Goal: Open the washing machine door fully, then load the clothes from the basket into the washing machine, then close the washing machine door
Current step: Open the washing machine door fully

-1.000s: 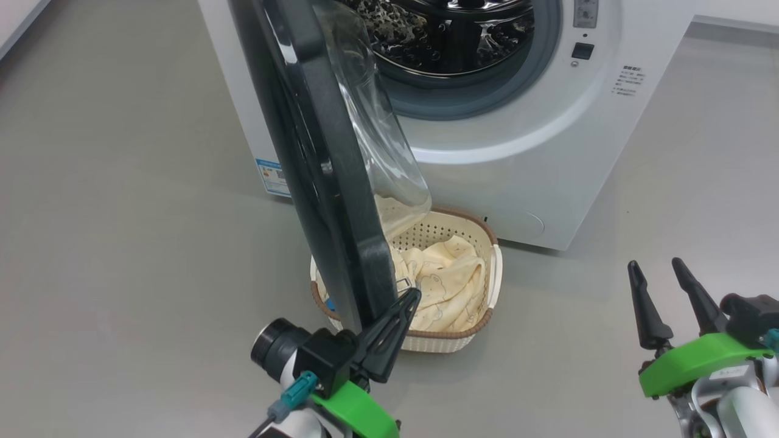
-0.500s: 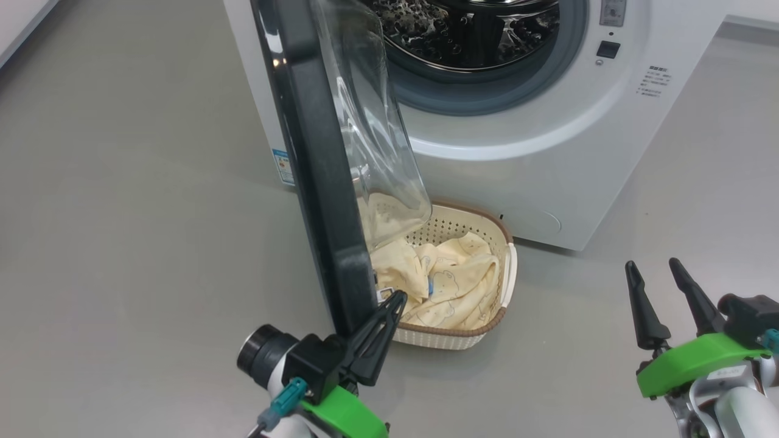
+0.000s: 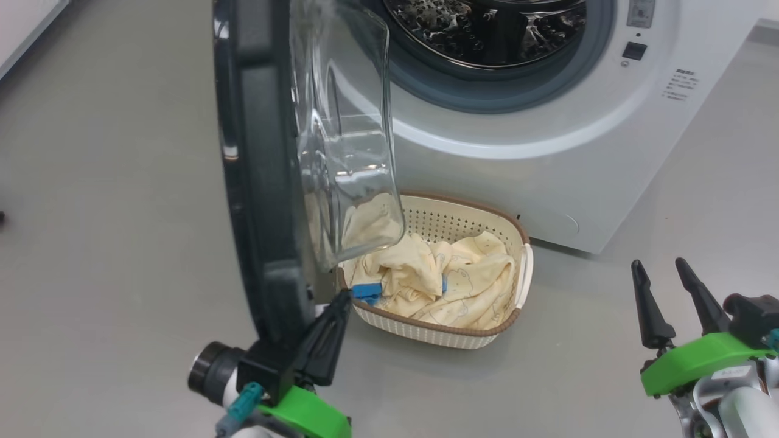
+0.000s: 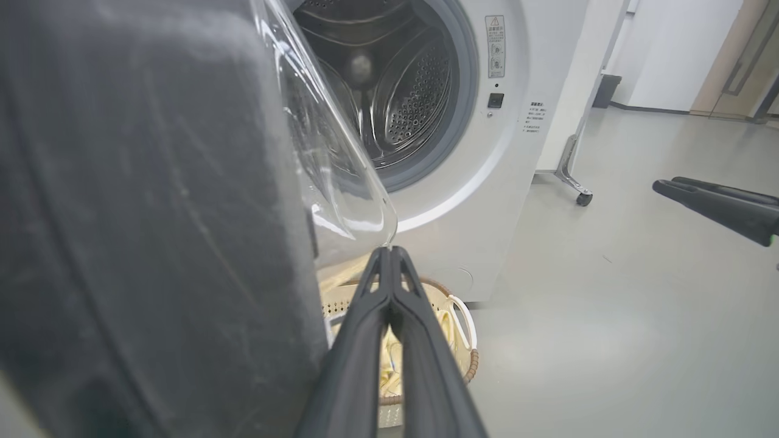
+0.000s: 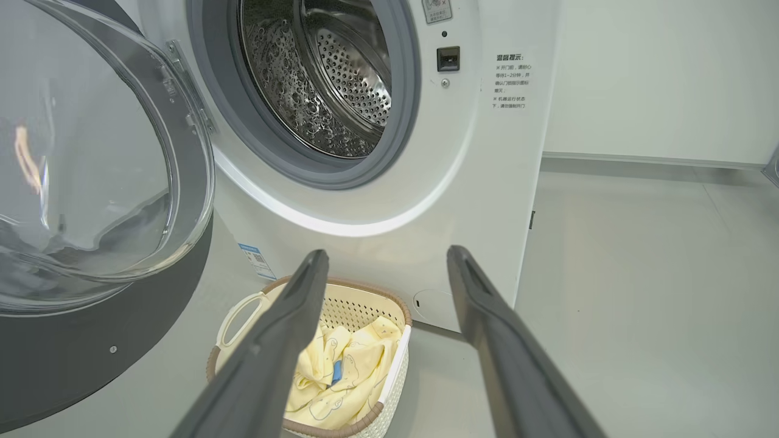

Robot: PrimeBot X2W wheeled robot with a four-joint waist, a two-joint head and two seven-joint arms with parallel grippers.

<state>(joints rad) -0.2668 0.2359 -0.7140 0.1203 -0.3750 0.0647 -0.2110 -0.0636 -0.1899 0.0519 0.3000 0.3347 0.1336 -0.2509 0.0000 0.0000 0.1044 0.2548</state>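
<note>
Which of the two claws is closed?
The left gripper, by the door: its two fingers are pressed together into one point. The right gripper has its fingers spread apart.

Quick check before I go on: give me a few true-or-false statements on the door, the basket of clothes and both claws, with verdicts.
1. The left claw is shut, at the lower edge of the washing machine door. True.
2. The right claw grips a garment. False: it is open and empty, off to the side of the basket.
3. The clothes are inside the drum. False: they lie in the basket, on the floor in front of the washing machine.
4. The washing machine door stands open, leaving the drum's mouth uncovered. True.
</note>
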